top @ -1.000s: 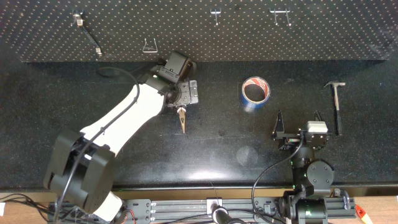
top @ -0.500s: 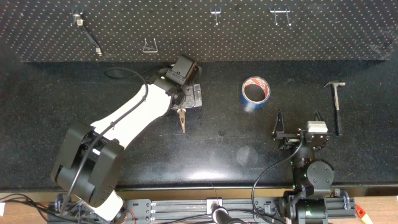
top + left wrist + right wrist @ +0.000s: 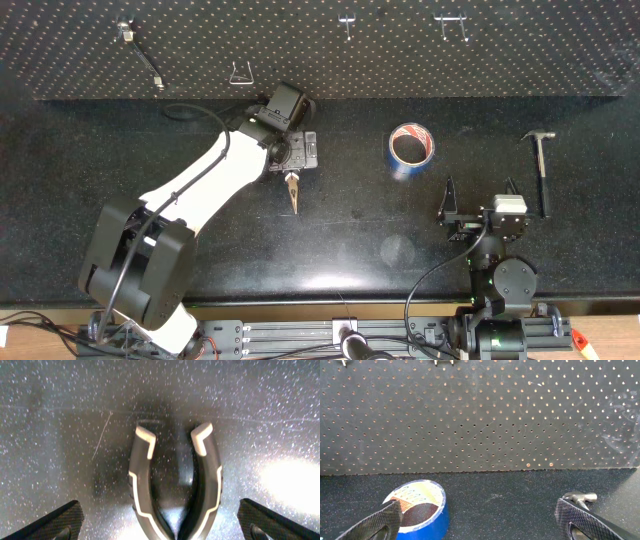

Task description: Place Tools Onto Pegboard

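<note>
Pegboard [image 3: 320, 50] backs the scene as the left gripper [image 3: 159, 505], spread wide and empty, hangs straight over the pliers [image 3: 294, 190], which lie just in front of the board. Pliers run square to the pegboard, nose pointing away from it, splayed handles toward it. Right gripper [image 3: 479, 192], likewise spread and empty, sits farther from the board, well apart from the pliers.
</note>
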Robot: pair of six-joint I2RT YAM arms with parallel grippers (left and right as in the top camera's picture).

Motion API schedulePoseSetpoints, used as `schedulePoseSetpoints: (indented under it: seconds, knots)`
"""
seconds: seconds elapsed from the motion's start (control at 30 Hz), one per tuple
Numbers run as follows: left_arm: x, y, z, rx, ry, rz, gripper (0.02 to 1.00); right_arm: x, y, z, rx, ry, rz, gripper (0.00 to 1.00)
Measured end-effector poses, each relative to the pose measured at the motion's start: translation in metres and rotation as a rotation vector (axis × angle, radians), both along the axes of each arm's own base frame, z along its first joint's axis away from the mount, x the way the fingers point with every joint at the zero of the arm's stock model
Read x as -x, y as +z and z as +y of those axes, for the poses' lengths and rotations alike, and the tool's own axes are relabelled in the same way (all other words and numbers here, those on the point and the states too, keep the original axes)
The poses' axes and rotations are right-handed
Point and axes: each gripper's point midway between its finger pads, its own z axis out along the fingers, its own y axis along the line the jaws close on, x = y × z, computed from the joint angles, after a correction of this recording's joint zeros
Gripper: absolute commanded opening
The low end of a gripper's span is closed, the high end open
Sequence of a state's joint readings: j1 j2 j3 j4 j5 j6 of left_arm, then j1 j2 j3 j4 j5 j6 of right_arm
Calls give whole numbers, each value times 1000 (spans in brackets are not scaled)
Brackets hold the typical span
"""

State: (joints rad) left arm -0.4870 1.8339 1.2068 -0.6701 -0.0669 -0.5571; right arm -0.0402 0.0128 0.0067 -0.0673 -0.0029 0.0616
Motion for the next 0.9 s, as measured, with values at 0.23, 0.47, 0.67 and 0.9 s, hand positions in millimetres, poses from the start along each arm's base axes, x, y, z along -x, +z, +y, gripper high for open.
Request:
schedulePoseSetpoints:
  seconds: [0.23,0.47,0.67,0.9]
  knots:
    - [-5,2,-3,1,-38,-26,996,0,0,0,0,0,0,1000]
    - [-6,1,-3,-9,-72,-27,996,0,0,0,0,0,0,1000]
    - [-4,-11,-2,-24,-80,-1,998,0,0,0,0,0,0,1000]
    - [-5,-10,-3,-22,-83,-7,901,0,0,0,0,0,0,1000]
